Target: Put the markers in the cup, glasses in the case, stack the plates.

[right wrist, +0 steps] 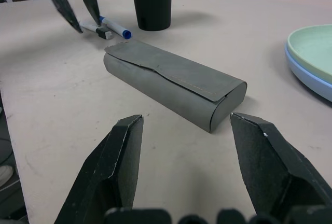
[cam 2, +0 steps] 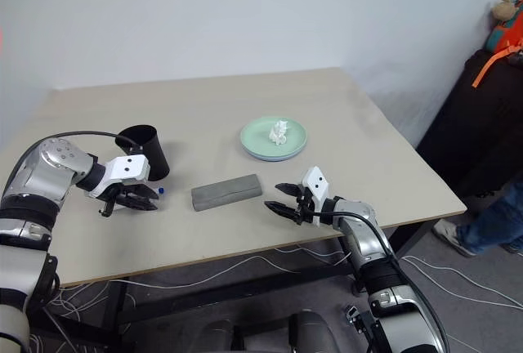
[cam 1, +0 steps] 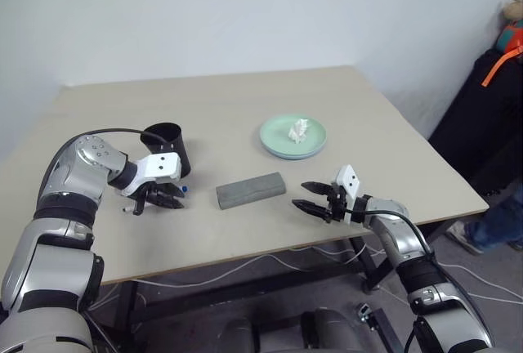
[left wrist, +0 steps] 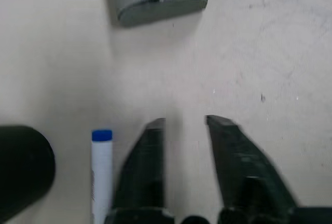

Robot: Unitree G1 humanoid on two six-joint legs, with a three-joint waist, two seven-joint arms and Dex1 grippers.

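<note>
On the table [cam 1: 245, 108], mid-front: the case [cam 1: 251, 189], closed, long axis running across the table, its right end angled a bit toward the far side. Nothing lies on it.

Left of the case stands the cup [cam 1: 167, 147], upright, rim up. Just in front of the cup, the left gripper [cam 1: 167, 199] points steeply down at the tabletop, fingers parted, nothing between them.

Far right of centre: the plates [cam 1: 292, 137] stacked, mint green on light blue, with a small white paper wad [cam 1: 298, 130] sitting on top. Well apart from the case.

The right gripper [cam 1: 309, 196] hovers just right of the case, roughly level, pointing left at the case's end. Fingers spread wide and empty.

The head views give only a blue speck beside the left gripper and a white marker end on its other side. The right wrist view resolves it: the markers [right wrist: 106, 28] lie flat on the table between the left gripper's fingers and the cup base, side by side, one with its blue end toward the case. The left wrist view shows one marker [left wrist: 101, 175] parallel to the gripper fingers, just beside one finger, cap end pointing toward the case's end.

The right wrist view also shows the case flap closed over its near end, and the two plate rims, green over blue.

Path from the right gripper to the case is unobstructed.
</note>
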